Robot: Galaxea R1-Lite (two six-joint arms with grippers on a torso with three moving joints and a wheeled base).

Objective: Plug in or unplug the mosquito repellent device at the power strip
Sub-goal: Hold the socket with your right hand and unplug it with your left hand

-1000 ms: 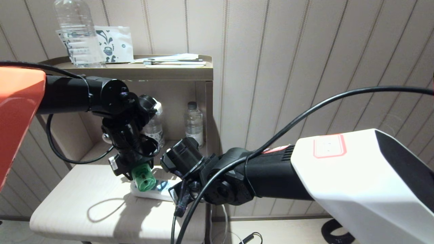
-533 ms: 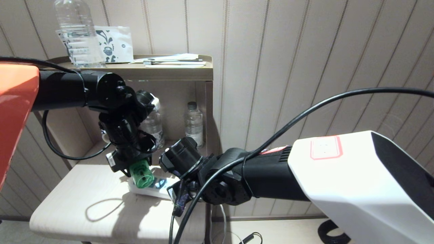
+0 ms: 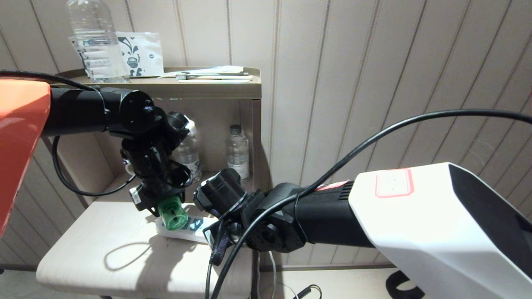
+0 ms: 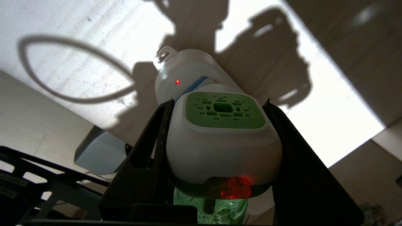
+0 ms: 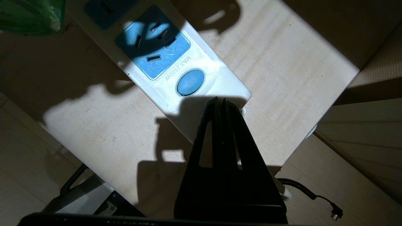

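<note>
My left gripper (image 4: pixel 219 102) is shut on the mosquito repellent device (image 4: pixel 220 141), its black fingers (image 4: pixel 150 147) pressed against both white sides. A red lamp glows on the device's edge, and its green bottle (image 3: pixel 173 215) points toward the head camera. The device sits right over the power strip (image 3: pixel 183 234), which lies on the pale table (image 3: pixel 104 232); its prongs are hidden. The strip's near end (image 4: pixel 185 69) shows a small red light. My right gripper (image 5: pixel 219 101) is shut and empty, tips on the strip's end (image 5: pixel 220 84) beside the blue button (image 5: pixel 190 82).
A brown shelf unit (image 3: pixel 216 89) stands behind the table with water bottles (image 3: pixel 237 149) inside and one large bottle (image 3: pixel 93 41) on top. My arms' black cables (image 3: pixel 374 137) hang in front. A coiled cord with a plug (image 5: pixel 314 194) lies on the floor past the table edge.
My left gripper has lifted slightly up with the device in it. The right arm has hardly moved and stays on the strip.
</note>
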